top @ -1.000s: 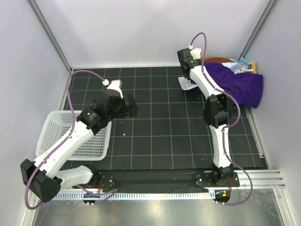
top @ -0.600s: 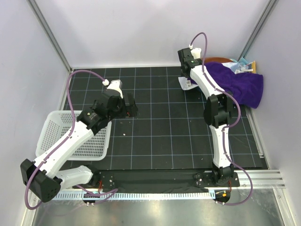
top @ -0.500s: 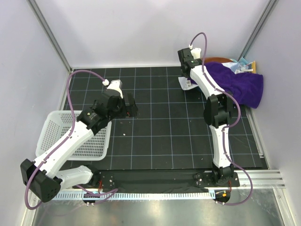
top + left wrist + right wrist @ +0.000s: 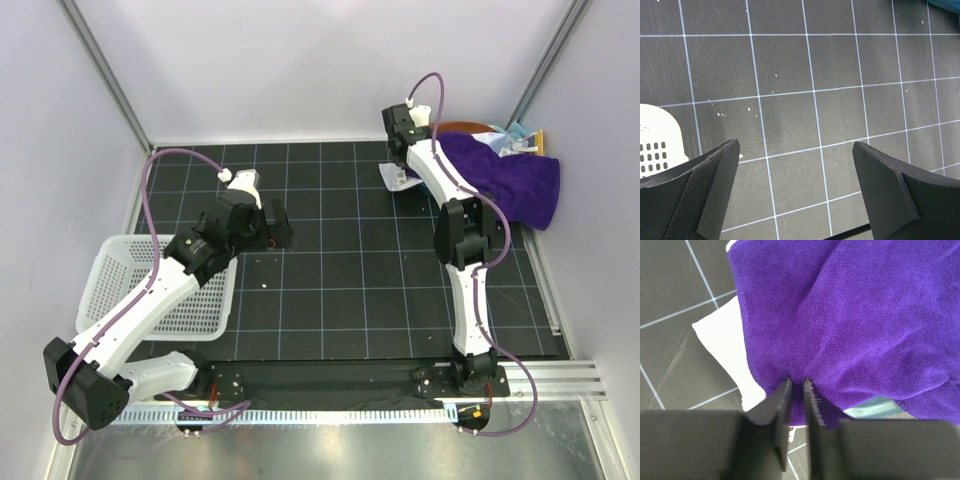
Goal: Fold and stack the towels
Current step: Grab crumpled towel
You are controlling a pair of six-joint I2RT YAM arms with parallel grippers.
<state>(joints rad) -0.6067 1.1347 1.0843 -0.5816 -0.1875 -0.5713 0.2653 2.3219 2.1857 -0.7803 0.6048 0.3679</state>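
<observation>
Top external: black gridded worktop (image 4: 340, 290), white basket (image 4: 200, 300) at its near-left edge. Purple towel (image 4: 510, 185) lies bunched in the far-right corner, overlapping a white towel (image 4: 725, 335). Right end effector (image 4: 796, 385) is clamped on a fold at the purple towel's edge. Left end effector (image 4: 795, 146) has fingers wide apart, over bare worktop beside the basket.

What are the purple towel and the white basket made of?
The purple towel looks like terry or microfibre cloth: matte, fine looped weave, soft folds. The basket looks like hard white plastic: smooth, slightly glossy, moulded rows of slots.
</observation>
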